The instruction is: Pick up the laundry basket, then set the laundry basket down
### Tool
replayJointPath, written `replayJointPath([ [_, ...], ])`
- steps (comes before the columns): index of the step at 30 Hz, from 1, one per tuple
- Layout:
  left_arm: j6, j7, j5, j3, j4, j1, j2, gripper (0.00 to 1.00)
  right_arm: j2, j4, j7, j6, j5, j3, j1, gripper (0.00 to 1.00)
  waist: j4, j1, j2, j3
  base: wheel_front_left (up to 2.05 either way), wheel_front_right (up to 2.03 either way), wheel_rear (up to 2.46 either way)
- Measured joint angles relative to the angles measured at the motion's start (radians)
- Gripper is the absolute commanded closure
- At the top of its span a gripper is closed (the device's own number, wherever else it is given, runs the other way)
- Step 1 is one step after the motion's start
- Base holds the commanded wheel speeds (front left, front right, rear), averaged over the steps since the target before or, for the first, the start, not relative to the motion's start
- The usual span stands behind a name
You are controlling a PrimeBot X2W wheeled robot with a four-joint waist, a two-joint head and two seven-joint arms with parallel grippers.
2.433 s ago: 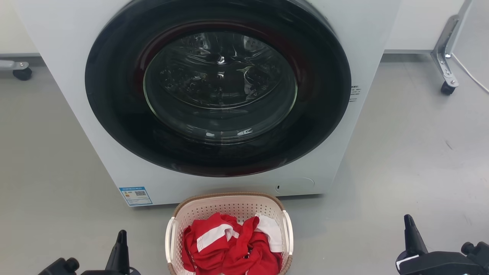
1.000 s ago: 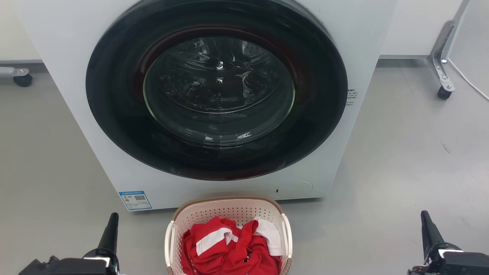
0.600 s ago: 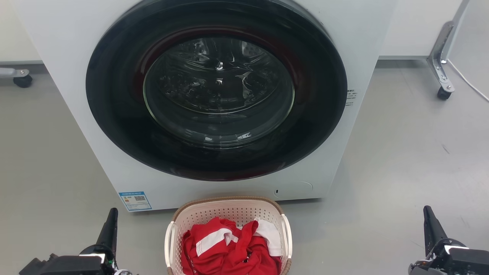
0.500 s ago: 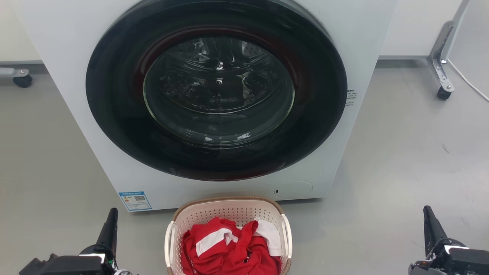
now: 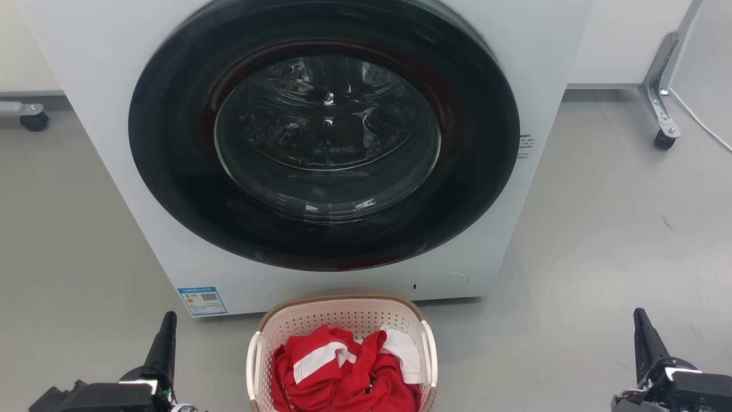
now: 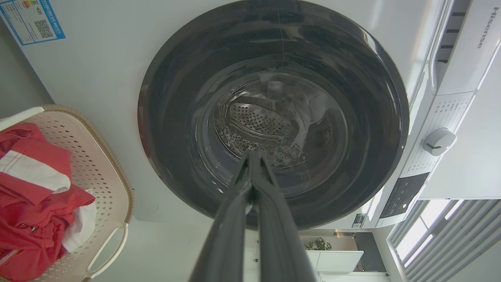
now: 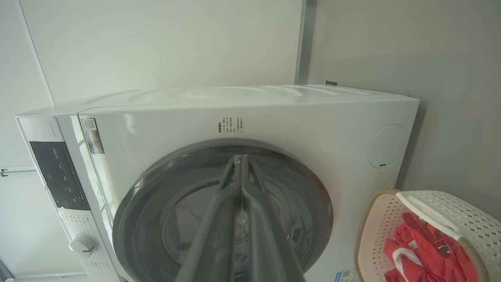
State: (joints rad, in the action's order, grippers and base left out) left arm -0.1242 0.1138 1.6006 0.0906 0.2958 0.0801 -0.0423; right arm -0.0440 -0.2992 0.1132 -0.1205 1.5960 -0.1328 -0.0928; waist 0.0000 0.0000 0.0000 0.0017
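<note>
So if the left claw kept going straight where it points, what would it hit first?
Probably the washing machine's dark round door: the left gripper, fingers together, aims at its glass. The laundry basket lies off that line. How far the door is, I can't tell.

Laundry basket before washer — clothes inside

Laundry basket: cream-white wall, perforated in regular rows of small round holes; rim brown, woven-look; side handles plain white; clothes inside it red with broad white bands; washer white, its door ring glossy black with a dark red tint about the smoked glass; label blue-bordered, pale-centred; control panel black; floor plain grey; left gripper and right gripper dark grey.
</note>
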Motion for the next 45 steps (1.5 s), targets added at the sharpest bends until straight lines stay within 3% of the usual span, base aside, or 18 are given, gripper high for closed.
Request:
replayJointPath([
  [45, 0.000, 0.000, 0.000, 0.000, 0.000, 0.000, 0.000, 1.00, 0.000, 0.000, 0.000, 0.000, 0.001, 0.000, 0.000, 1.00, 0.000, -0.0002, 0.0000, 0.000, 0.00, 0.00, 0.00],
])
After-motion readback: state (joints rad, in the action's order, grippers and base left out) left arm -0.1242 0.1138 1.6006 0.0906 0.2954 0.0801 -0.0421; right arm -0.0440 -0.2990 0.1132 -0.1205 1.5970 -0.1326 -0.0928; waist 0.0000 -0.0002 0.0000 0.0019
